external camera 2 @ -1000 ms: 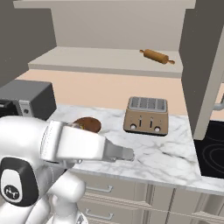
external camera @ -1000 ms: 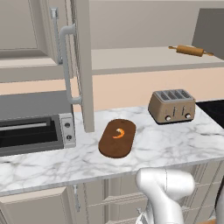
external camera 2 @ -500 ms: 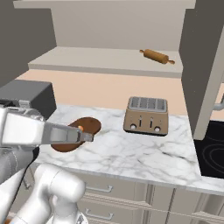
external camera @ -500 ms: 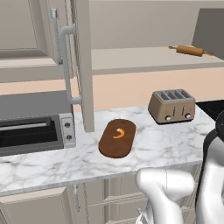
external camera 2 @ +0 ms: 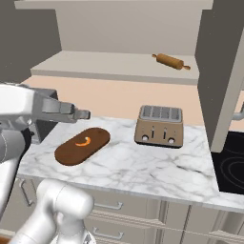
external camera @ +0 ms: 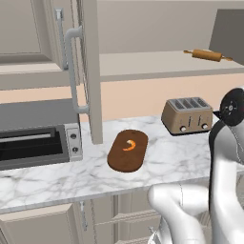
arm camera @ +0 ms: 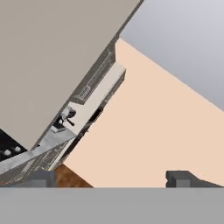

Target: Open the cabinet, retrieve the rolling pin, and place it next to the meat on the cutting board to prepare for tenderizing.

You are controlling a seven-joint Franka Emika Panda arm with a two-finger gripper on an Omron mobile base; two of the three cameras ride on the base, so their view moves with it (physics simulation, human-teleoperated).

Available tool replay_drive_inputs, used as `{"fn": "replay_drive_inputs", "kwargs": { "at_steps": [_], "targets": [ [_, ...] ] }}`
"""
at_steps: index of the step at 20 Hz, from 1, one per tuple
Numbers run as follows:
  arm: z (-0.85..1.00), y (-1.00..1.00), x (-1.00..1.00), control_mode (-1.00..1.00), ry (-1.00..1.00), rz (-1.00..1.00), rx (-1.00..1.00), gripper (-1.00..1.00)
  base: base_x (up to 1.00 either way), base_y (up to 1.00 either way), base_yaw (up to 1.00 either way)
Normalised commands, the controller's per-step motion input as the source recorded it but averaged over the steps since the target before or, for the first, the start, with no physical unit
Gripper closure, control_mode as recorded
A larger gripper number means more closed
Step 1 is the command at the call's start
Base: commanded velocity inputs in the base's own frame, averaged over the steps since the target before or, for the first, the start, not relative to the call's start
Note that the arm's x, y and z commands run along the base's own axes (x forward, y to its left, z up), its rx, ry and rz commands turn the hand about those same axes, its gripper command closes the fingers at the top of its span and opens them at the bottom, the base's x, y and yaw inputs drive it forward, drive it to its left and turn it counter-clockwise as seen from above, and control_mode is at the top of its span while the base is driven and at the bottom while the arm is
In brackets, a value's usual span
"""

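The cabinet (external camera: 157, 64) (external camera 2: 114, 64) hangs with both doors swung open. On its shelf, at the right, lies the rolling pin (external camera: 208, 55) (external camera 2: 170, 61). Below on the marble counter rests the dark oval cutting board (external camera: 127, 150) (external camera 2: 82, 145), and the small orange meat (external camera: 128, 145) (external camera 2: 84, 142) sits on it. My gripper (external camera 2: 85, 114) (arm camera: 111, 177) hovers to the right of the board, well below and left of the rolling pin. Its fingertips (arm camera: 41, 177) stand wide apart, open, with nothing between them.
A four-slot toaster (external camera: 187, 116) (external camera 2: 159, 125) stands right of the board. A toaster oven (external camera: 33, 143) sits at the counter's left end. The left door's bar handle (external camera: 71, 71) juts forward, the right door (external camera 2: 224, 71) hangs beside a black cooktop (external camera 2: 231, 167).
The arm has swung upward: in the right base view the hand rose from counter height. The gripper stayed open, and nothing on the counter or shelf moved.
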Motion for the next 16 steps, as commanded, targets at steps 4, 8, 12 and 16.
{"fn": "replay_drive_inputs", "kwargs": {
  "at_steps": [4,8,12,16],
  "targets": [
    [0.24,0.13,0.41,-1.0,-0.02,0.1,0.08,-1.0,0.0,0.0,0.0],
    [0.03,0.1,0.48,-1.0,-0.01,0.16,0.13,-1.0,0.0,0.0,0.0],
    [0.0,0.05,0.32,-1.0,-0.06,0.18,0.17,-1.0,0.0,0.0,0.0],
    [0.0,0.02,0.31,-1.0,-0.06,0.18,0.19,-1.0,0.0,0.0,0.0]
  ]
}}
